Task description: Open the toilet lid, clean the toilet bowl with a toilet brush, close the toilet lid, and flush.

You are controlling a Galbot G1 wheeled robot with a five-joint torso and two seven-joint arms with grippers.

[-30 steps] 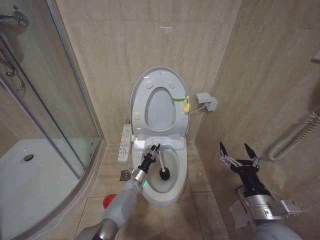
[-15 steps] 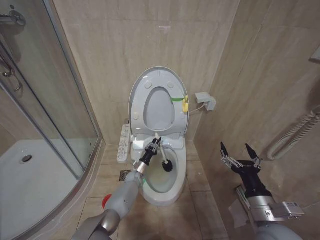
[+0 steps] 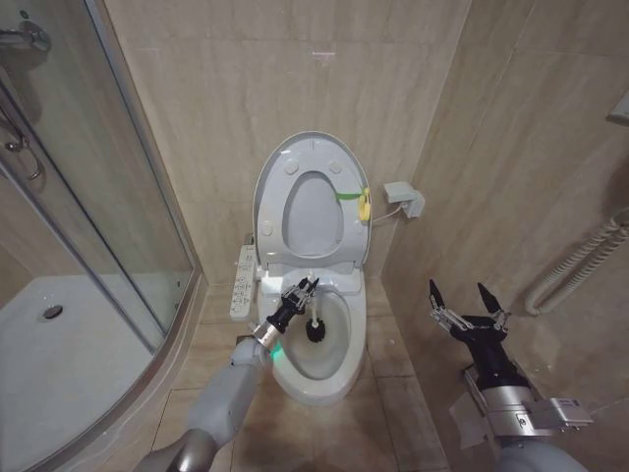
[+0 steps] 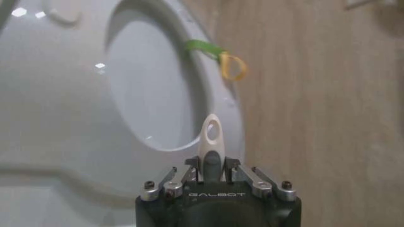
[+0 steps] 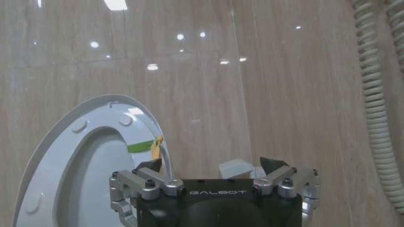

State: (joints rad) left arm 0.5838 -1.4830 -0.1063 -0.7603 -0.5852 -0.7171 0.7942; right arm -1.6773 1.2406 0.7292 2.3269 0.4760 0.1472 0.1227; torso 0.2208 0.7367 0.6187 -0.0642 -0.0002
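Note:
The toilet lid (image 3: pixel 313 202) stands raised against the back wall, its underside facing me; it also appears in the left wrist view (image 4: pixel 75 94) and the right wrist view (image 5: pixel 69 161). Below it lies the white toilet bowl (image 3: pixel 313 379). My left gripper (image 3: pixel 299 293) hovers over the bowl's left rim, shut on the toilet brush (image 3: pixel 309 313). The white handle slants down to the black head (image 3: pixel 316 330) inside the bowl. The handle's eyelet end (image 4: pixel 211 135) sticks out past my left gripper (image 4: pixel 212 166). My right gripper (image 3: pixel 462 300) waits open by the right wall (image 5: pixel 209 166).
A curved glass shower enclosure (image 3: pixel 98 216) fills the left side. A white control panel (image 3: pixel 243 280) juts from the toilet's left. A wall box (image 3: pixel 405 200) with a cable sits right of the lid, beside a green and yellow strap (image 3: pixel 358 202). A ribbed hose (image 3: pixel 580 265) hangs far right.
The brush head has swept around inside the bowl, first farther back and right, then slightly left again. My left arm shifted with it. The right arm has stayed put.

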